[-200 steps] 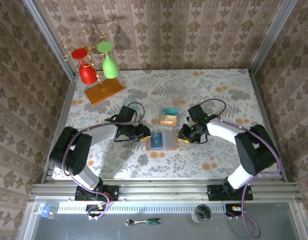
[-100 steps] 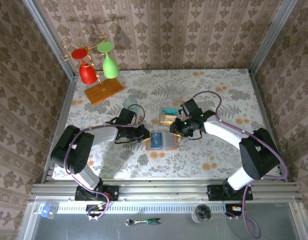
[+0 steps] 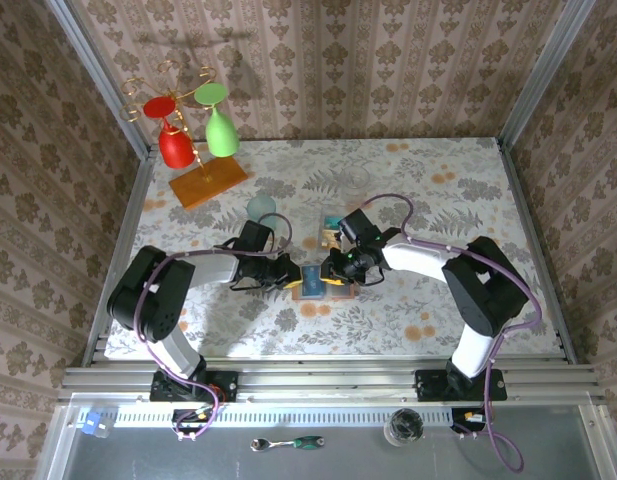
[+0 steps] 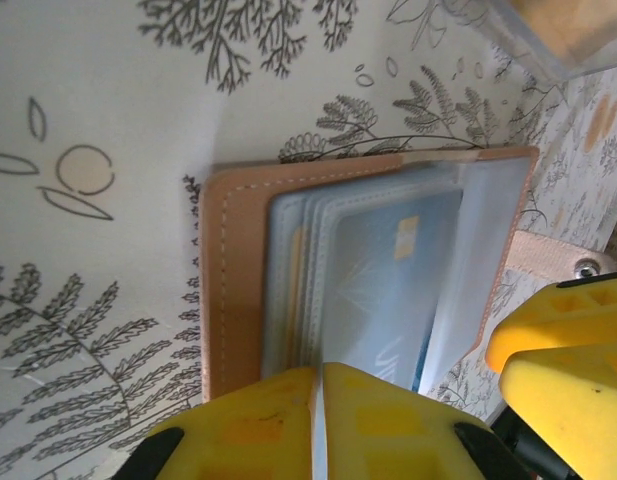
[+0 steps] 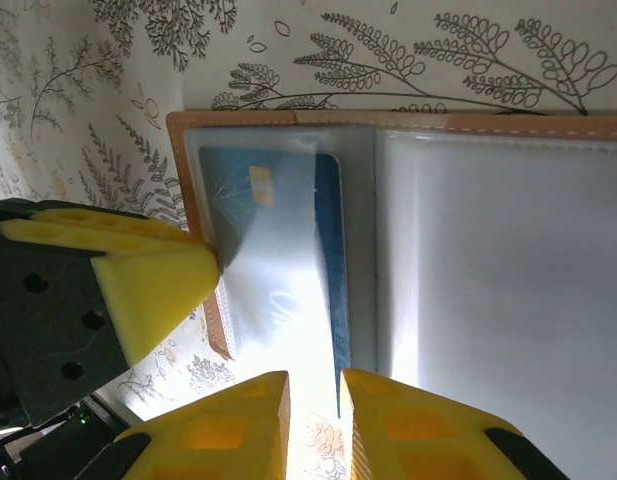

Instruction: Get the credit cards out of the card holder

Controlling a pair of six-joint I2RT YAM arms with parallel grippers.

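Left end effector clamps card holder

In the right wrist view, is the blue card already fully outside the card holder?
No, the blue card lies under a clear pocket inside the open card holder.

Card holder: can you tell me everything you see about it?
The card holder is a small brown wallet, leather-looking with pale stitching, lying open and flat on the flowery table. Inside are clear, shiny plastic sleeves; one holds a blue card with a gold chip. The left fingers are pinched shut on one edge. The right fingers straddle the card's sleeve, nearly closed; a grip is unclear.
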